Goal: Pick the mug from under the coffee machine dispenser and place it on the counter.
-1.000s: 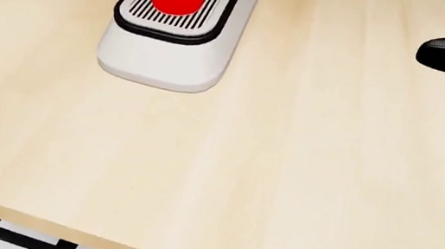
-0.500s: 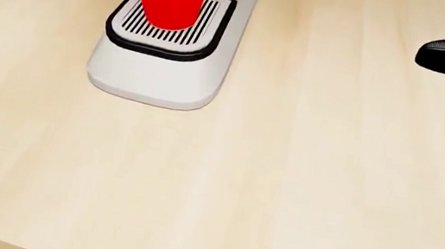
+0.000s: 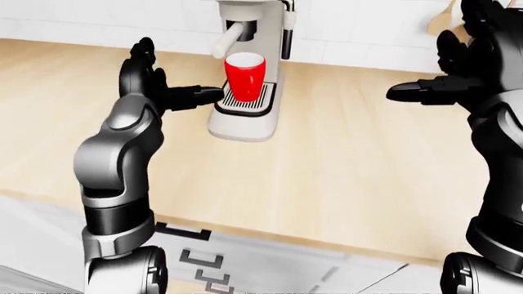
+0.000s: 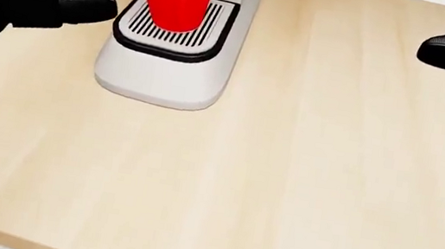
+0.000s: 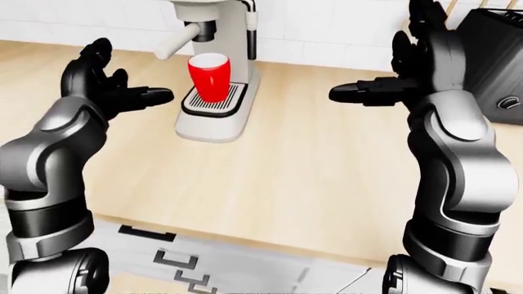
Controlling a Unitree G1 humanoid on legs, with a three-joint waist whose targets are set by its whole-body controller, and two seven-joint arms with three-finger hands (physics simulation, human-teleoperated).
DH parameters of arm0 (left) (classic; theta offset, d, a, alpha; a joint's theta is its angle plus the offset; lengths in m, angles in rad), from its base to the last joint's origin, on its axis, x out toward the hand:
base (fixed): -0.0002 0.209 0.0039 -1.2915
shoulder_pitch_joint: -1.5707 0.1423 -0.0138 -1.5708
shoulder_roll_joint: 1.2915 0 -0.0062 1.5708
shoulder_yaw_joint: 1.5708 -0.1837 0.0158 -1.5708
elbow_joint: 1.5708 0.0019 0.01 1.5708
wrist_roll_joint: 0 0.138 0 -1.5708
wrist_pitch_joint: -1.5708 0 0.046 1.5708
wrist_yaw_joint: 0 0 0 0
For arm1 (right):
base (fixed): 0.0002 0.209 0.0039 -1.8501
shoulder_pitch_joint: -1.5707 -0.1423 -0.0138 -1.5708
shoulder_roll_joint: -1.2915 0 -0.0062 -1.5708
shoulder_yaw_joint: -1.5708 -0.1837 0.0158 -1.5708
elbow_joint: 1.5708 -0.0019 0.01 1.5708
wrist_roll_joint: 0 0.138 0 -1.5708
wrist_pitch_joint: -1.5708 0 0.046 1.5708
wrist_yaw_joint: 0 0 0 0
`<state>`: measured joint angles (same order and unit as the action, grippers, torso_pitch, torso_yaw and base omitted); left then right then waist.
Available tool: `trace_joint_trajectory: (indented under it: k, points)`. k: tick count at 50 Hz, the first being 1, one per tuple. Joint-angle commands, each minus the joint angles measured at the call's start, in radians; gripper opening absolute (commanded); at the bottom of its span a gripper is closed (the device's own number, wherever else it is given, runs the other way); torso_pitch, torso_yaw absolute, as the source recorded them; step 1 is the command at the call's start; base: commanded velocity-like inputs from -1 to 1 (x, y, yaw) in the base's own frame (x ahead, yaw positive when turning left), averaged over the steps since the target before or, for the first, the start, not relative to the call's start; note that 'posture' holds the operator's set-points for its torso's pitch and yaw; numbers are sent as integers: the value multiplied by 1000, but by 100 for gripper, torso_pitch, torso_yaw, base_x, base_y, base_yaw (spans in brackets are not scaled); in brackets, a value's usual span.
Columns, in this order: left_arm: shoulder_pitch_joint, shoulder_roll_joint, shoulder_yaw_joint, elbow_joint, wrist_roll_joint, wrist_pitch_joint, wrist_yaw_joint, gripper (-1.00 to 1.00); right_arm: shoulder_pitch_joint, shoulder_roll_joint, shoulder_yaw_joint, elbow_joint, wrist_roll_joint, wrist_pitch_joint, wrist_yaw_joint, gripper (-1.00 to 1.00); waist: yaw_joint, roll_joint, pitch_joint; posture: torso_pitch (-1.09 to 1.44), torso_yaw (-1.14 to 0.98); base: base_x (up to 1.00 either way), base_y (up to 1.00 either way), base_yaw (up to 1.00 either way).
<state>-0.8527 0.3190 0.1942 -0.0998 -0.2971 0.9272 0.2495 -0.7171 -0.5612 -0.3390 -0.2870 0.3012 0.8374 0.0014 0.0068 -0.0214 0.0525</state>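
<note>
Left hand (image 5: pixel 106 86) raised at the left of the right-eye view, fingers spread apart, thumb reaching toward the machine's tray but clear of it, gripping nothing. Right hand (image 5: pixel 409 70) up at the right, likewise splayed wide and empty, well apart from the machine. Below both, pale wooden counter (image 4: pixel 311 176). Farther up, white coffee machine (image 3: pixel 245 116) standing on that counter, red mug (image 3: pixel 244 76) upright on its ribbed drip tray (image 4: pixel 195 39), directly beneath the spout. Beyond, dark appliance (image 5: pixel 495 58) at the right edge.
</note>
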Motion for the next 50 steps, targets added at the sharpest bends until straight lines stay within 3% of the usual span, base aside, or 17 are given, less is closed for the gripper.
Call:
trace_joint_trajectory:
  k: [1, 11, 26, 41, 50]
  points:
    - [-36, 9, 8, -33, 3, -37, 0, 100, -30, -16, -13, -24, -2, -27, -2, 100, 0, 0, -28, 0, 0, 0, 0, 0]
    - [-8, -30, -12, -38, 10, -50, 1, 100, -30, -17, -13, -28, 0, -25, -3, 100, 3, -1, -30, 0, 0, 0, 0, 0]
    - [-45, -81, -44, -1, 21, -71, 6, 100, -32, -22, -18, -37, 10, -16, -4, 100, 4, -6, -32, 0, 0, 0, 0, 0]
    - [-55, -101, -63, 59, 61, -111, -25, 100, -26, -17, -17, -45, 14, -13, -6, 100, 3, -9, -35, 0, 0, 0, 0, 0]
    - [-120, -100, -67, 134, 75, -130, -32, 100, -23, -25, -26, -53, 32, -5, -6, 100, 5, -10, -34, 0, 0, 0, 0, 0]
